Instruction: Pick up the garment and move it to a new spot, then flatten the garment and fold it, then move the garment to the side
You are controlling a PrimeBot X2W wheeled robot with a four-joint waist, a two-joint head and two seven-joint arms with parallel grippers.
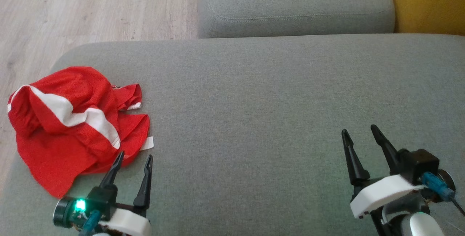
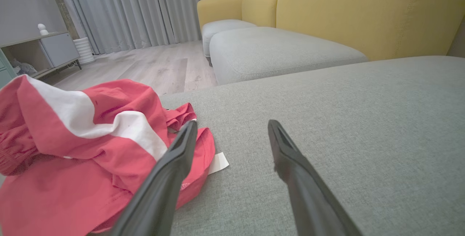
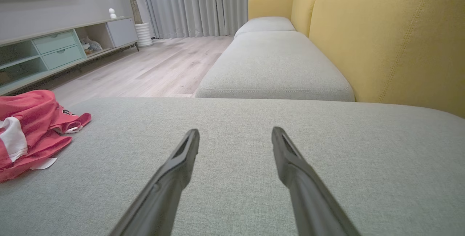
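Left gripper (image 1: 134,155): fingers apart, nothing between them; left fingertip overlaps the garment's near hem in the head view, contact cannot be told; wrist and body cut off by the lower edge.
Right gripper (image 1: 359,130): fingers apart, empty, over bare cushion, well apart from the garment; whether the tips touch the fabric cannot be told; arm cut off at the lower right corner.
Garment (image 1: 72,127): red with a white stripe, crumpled in a heap at the cushion's left end, close to its rounded edge; folds hide its shape and underside; left part cut off in both wrist views; small dark print near one hem, too small to read.
Tag (image 1: 147,143): white, flat on the cushion, at the garment's right hem.
Cushion (image 1: 254,101): grey woven, wide, flat.
Second cushion (image 1: 290,3): grey, stitched seam, beyond the first, top cut off.
Backrest (image 1: 428,3): yellow, along the right.
Floor (image 1: 91,10): pale wood planks, left of the cushions.
Curtains (image 2: 145,7): grey, full length, far wall.
Cabinet (image 3: 54,43): low, pale green drawers, open shelves; contents unclear.
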